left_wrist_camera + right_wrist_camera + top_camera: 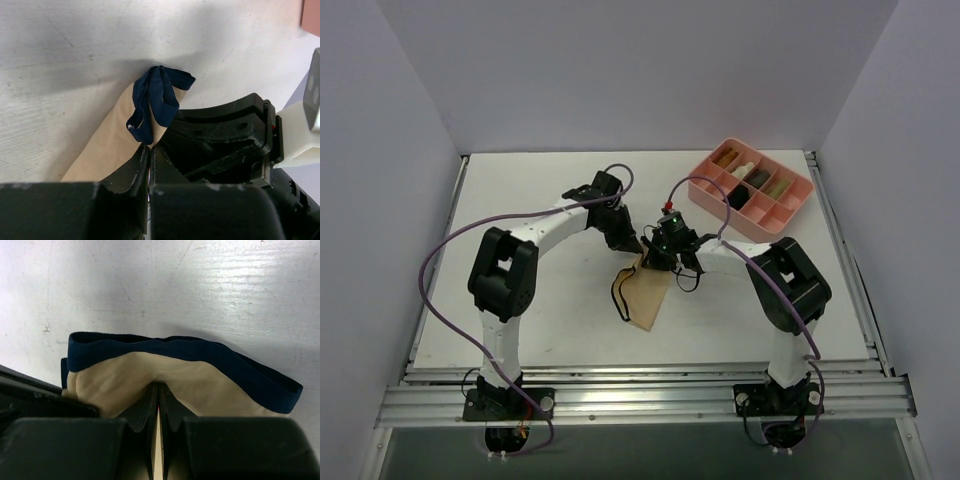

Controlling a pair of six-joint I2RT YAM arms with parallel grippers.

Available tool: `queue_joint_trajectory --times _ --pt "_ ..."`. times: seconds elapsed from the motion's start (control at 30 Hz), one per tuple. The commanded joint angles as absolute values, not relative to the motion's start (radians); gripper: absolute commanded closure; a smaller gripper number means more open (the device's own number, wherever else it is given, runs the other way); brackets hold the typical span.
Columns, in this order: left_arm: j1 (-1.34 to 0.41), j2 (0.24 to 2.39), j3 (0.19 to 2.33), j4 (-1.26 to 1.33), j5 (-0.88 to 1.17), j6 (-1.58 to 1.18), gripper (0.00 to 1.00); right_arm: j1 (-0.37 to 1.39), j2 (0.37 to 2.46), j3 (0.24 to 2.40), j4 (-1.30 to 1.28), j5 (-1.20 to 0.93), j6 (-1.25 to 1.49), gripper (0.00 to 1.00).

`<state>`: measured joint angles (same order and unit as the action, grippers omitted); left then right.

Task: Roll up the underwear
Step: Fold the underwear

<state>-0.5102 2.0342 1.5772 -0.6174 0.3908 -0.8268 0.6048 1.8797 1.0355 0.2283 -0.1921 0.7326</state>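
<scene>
The underwear [645, 290] is tan cloth with dark trim, lying at the table's middle and lifted at its far end. My left gripper [632, 250] is shut on its far left corner; in the left wrist view the tan cloth [107, 140] and bunched dark trim [155, 100] sit at the fingertips [149, 150]. My right gripper [665, 258] is shut on the far edge just beside it; the right wrist view shows the tan cloth [130, 377] pinched between the pads, with the dark trim band [190, 352] curving above. The two grippers nearly touch.
A pink divided tray [800, 205] holding dark and cream rolled cloths stands at the back right. White walls close in the table on three sides. The right gripper's body [235, 135] fills the right of the left wrist view.
</scene>
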Motion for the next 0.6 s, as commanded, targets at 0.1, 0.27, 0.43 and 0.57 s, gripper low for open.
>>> queue_joint_trajectory --times 0.1,0.27,0.43,0.57 --pt "-0.528 1.979 1.546 -0.558 0.405 -0.867 0.98 0.611 1.891 1.017 0.268 -0.193 0.753 1.00" --pt "-0.534 1.983 1.552 -0.594 0.376 -0.845 0.98 0.601 1.876 1.035 0.250 -0.206 0.742 1.00" --pt "-0.535 1.988 1.562 -0.597 0.365 -0.842 0.98 0.563 1.783 1.035 0.192 -0.207 0.733 1.00" --pt "-0.538 1.994 1.575 -0.609 0.356 -0.830 0.98 0.542 1.741 1.043 0.118 -0.204 0.707 0.99"
